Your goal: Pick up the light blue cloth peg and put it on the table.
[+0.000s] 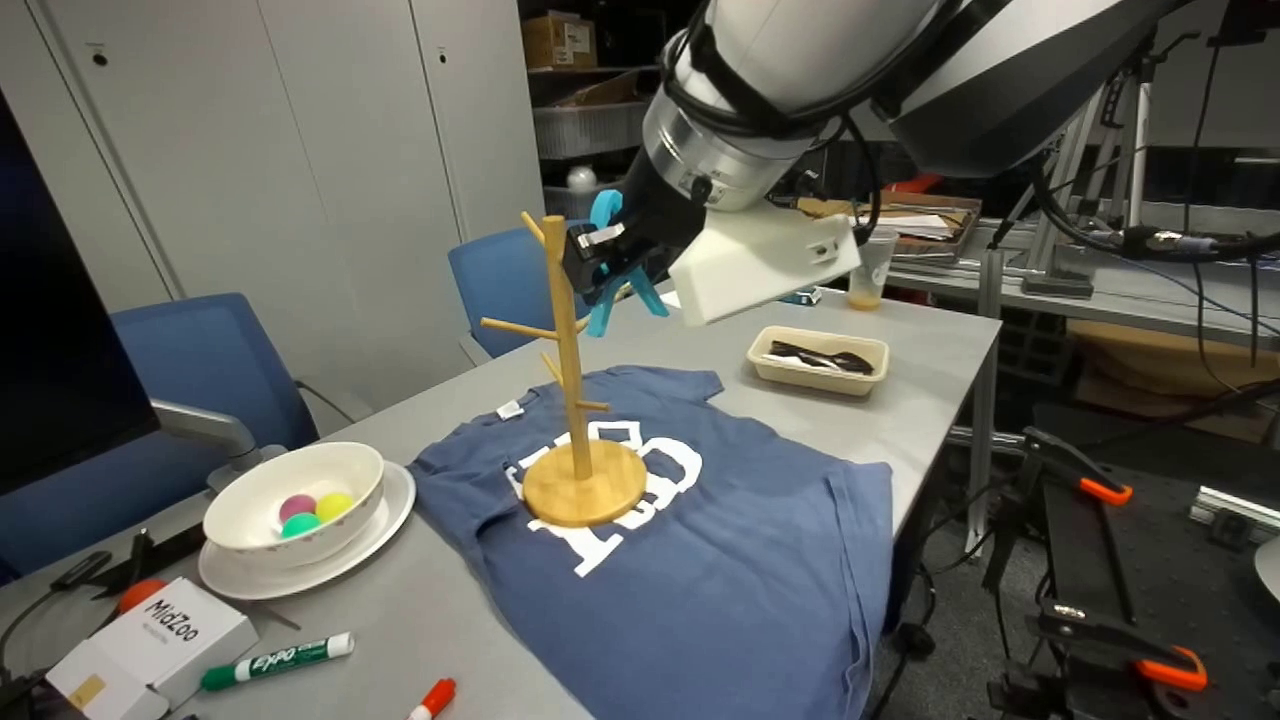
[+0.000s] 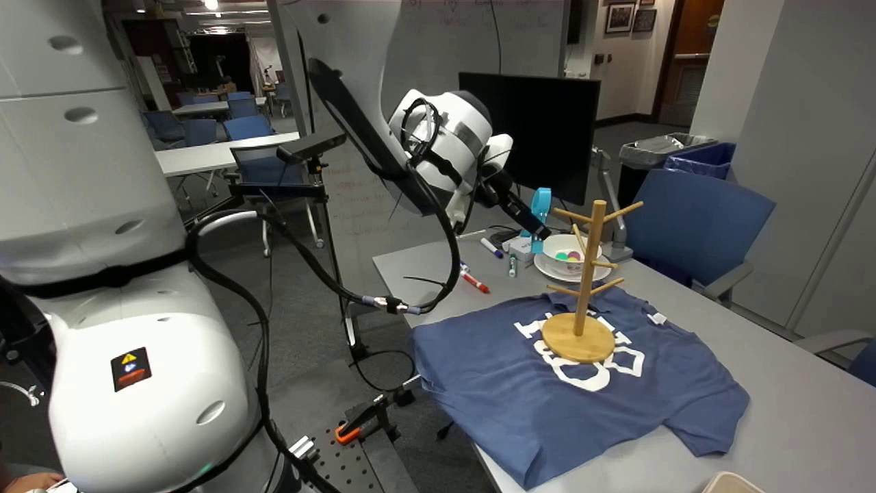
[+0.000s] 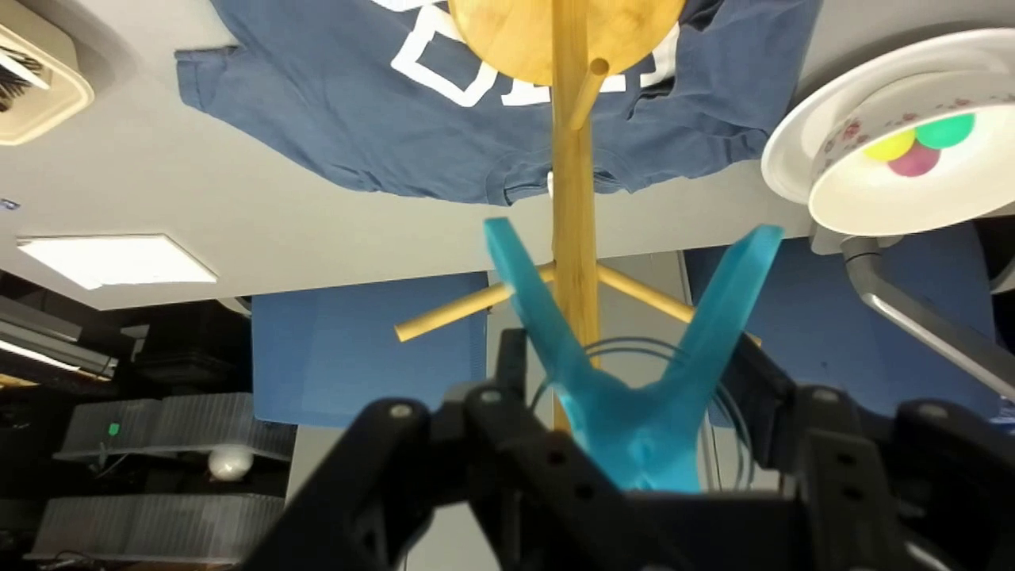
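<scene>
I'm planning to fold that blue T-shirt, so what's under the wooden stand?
The wooden stand rests on the blue T-shirt, over its white lettering. Its round base hides the lettering directly beneath, so I can't read it all. The blue T-shirt hides part of the table.

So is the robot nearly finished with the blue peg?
About halfway, I think. Done: the light blue cloth peg is up in the air, so the picking up looks finished. In hand: the gripper seems to be holding it near the wooden stand. Left: lowering it onto the table and letting go.
</scene>
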